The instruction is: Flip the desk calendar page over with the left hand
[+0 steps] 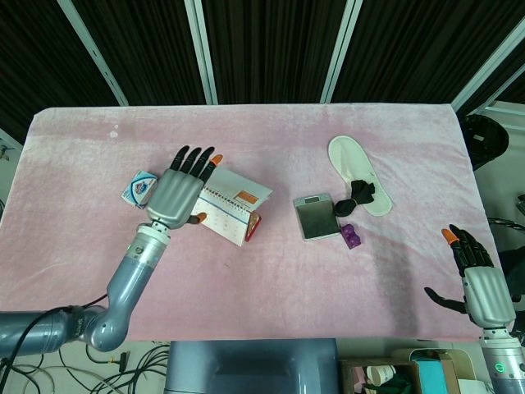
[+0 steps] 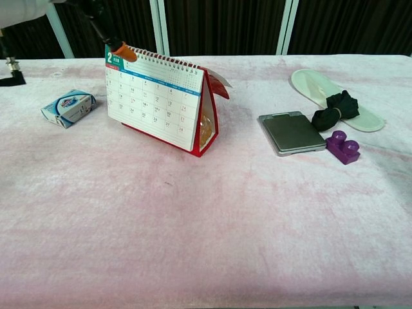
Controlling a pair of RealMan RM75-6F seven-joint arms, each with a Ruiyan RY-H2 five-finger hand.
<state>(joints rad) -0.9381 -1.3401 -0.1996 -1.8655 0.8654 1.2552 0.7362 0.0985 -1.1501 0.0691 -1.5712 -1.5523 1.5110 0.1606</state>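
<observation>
The desk calendar (image 2: 158,100) stands as a red-edged tent on the pink table, its white February page facing the chest camera; from above the calendar (image 1: 234,205) sits left of centre. My left hand (image 1: 176,193) hovers above the calendar's left end, raised, fingers spread and holding nothing. In the chest view only an orange fingertip (image 2: 122,53) shows, just over the top left corner of the page. My right hand (image 1: 480,279) hangs off the table's near right corner, fingers apart and empty.
A small blue-and-white box (image 2: 69,107) lies left of the calendar. Right of it sit a grey scale (image 2: 291,132), a purple brick (image 2: 342,147), and a white slipper (image 2: 331,98) with a black strap. The pink cloth (image 2: 206,225) covers the table.
</observation>
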